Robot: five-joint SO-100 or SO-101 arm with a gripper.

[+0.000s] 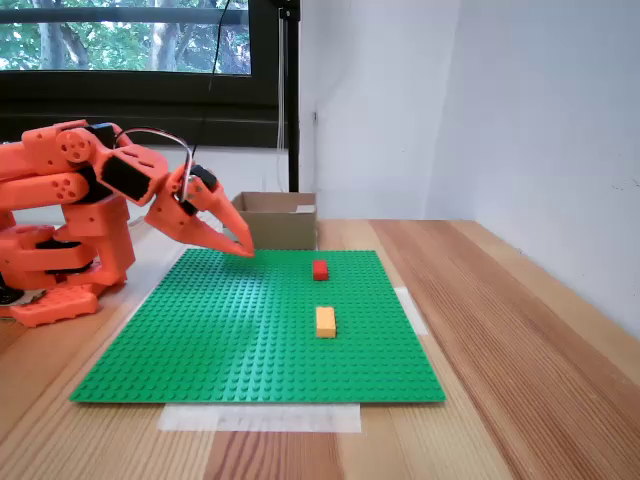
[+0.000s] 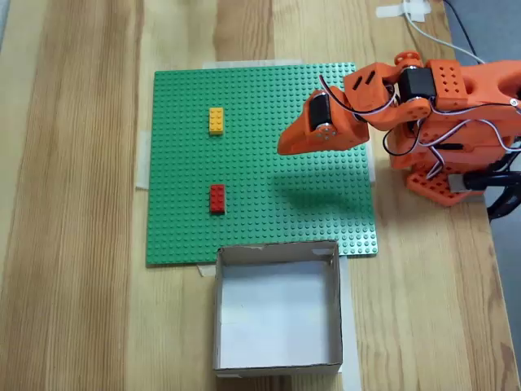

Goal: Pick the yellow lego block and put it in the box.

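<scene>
The orange arm's gripper (image 1: 243, 249) is hovering over the green baseplate (image 2: 260, 163), its fingers pressed together and holding nothing. The yellow lego block (image 1: 325, 321) is lying on the baseplate, well apart from the gripper, with a red brick (image 2: 216, 198) sitting between it and the box (image 2: 277, 365) on the tabletop (image 2: 73, 204).

One yellow lego block (image 2: 216, 121), one red brick (image 2: 216, 198), one green baseplate (image 2: 260, 236), one box (image 2: 277, 368) and one orange arm (image 2: 444, 106) with a single gripper (image 2: 285, 147) were counted on the desk (image 2: 73, 195).
</scene>
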